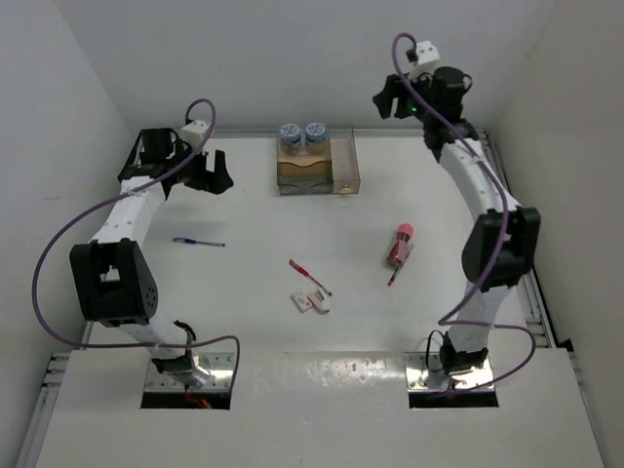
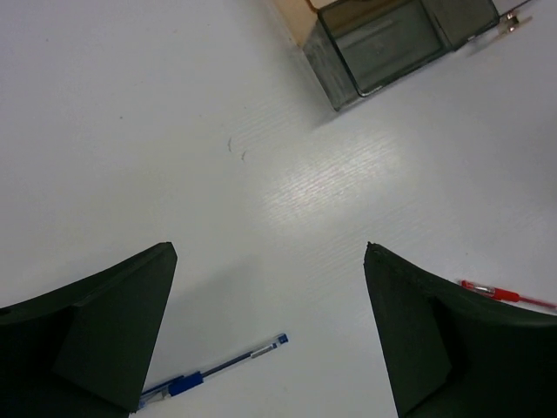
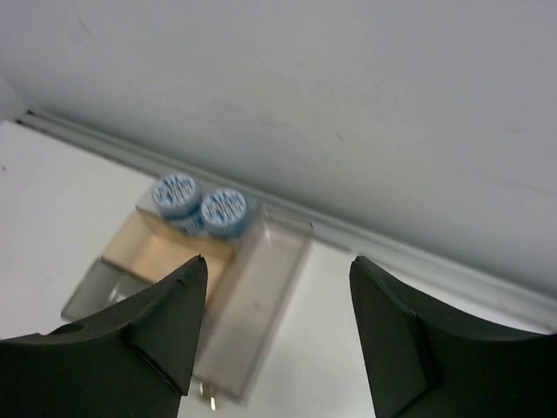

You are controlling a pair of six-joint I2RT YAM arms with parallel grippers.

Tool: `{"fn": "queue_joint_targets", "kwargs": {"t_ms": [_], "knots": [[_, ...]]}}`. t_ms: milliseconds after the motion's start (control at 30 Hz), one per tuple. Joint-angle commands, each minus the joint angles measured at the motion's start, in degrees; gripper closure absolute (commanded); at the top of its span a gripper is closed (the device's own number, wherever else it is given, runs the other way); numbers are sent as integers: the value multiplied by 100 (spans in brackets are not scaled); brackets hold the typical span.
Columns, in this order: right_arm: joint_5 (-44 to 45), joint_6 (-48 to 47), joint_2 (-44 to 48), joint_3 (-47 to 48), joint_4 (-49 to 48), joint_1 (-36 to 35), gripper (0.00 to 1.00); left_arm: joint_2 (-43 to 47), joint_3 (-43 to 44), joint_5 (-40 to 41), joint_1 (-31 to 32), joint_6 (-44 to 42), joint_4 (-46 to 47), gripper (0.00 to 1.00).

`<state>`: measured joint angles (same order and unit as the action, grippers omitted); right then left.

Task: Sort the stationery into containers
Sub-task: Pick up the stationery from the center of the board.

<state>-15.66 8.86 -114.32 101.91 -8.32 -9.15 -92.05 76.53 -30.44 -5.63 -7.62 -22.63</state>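
**Stationery mostly loose; blue pen (image 1: 199, 242) falls to the left arm**

I read the red marker at mid-right as my next pick, with the right arm. The blue pen lies flat on the bench (image 1: 253, 331), on the left side, with its long axis running nearly left to right across my top view. From the left gripper (image 2: 268, 254) it sits back toward the arm's base. In the wrist view it shows low in frame, slanting near the left finger rather than under the tips. The right arm is up by the back wall, right of the organiser (image 1: 317, 168), so the left is plainly nearer the blue pen. I'd judge the left wrist needs turning so the fingers straddle the pen across its length.

Left gripper: spread wide, holding nothing, clear of the bench. Right gripper (image 3: 276, 266): likewise wide apart and empty, pointing nearly level toward the back wall. Both rolls (image 3: 224, 209) stand at the organiser's far end. A red pen (image 1: 310, 277), erasers (image 1: 310, 300) and pink piece (image 1: 401, 242) lie mid-bench, well apart from either gripper.
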Motion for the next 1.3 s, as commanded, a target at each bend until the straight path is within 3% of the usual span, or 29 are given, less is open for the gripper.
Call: {"fn": "queue_joint_targets", "kwargs": {"t_ms": [0, 100, 233, 467, 767, 1167, 1267], "knots": [[-386, -509, 848, -495, 2393, 237, 35, 546, -225, -262, 123, -443, -128, 4], [515, 96, 1578, -1347, 3501, 466, 33, 907, -743, -7, 220, -320, 442, 4], [634, 957, 2544, -2830, 4372, 642, 28, 1023, -912, 327, 343, -74, 514, 4], [775, 2144, 2512, -3730, 4901, 431, 24, 1128, -938, 644, 378, 340, 479, 2], [740, 2603, 1607, -3660, 4769, 466, 39, 1444, -1281, 785, 378, 366, 576, 0], [740, 2436, 877, -3397, 4277, 431, 46, 1365, -1343, 820, 378, 419, 690, 0], [687, 2436, 719, -3292, 4268, 431, 53, 1339, -1360, 802, 378, 436, 734, 0]]}}
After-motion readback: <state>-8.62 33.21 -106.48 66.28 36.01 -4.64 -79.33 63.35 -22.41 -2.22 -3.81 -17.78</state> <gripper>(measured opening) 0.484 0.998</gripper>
